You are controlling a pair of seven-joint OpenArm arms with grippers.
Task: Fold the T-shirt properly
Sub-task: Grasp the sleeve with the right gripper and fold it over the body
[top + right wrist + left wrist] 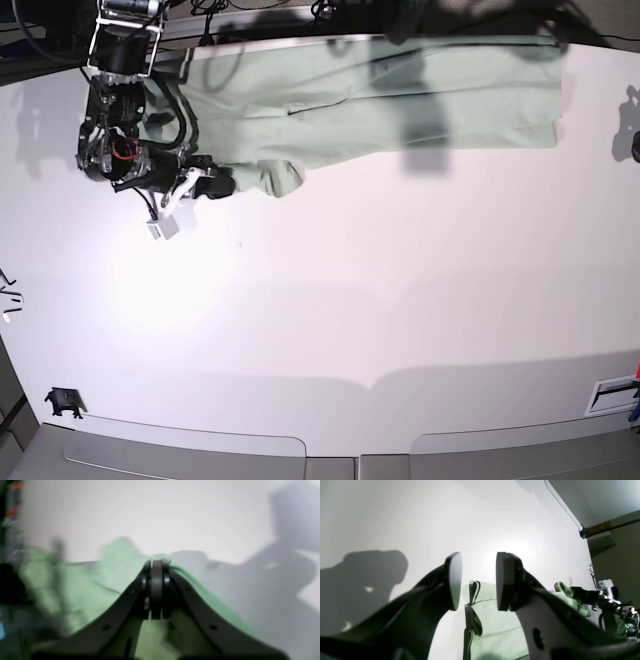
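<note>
On the worktop [330,290], my right jaws [217,183] clamp the T-shirt [380,110] near the far edge; that arm [125,120] blocks some cloth. My left jaws [479,582] stand apart.

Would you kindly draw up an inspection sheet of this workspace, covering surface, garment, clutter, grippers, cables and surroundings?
Surface: smooth, matte white tabletop, shadows across it.
Job's things: pale mint-green soft cloth T-shirt, stretched along one edge of the tabletop in a long strip, not neatly folded.
Clutter: a small black object near one corner of the tabletop, a few small items at its edges.
Left gripper: black two-fingered gripper, open, nothing between its fingertips.
Right gripper: black two-fingered gripper, shut at the shirt's edge; the blurred view leaves the grip uncertain.
Cables: dark cables loop around the right arm.
Surroundings: grey panels beyond the table edge opposite the shirt.
</note>
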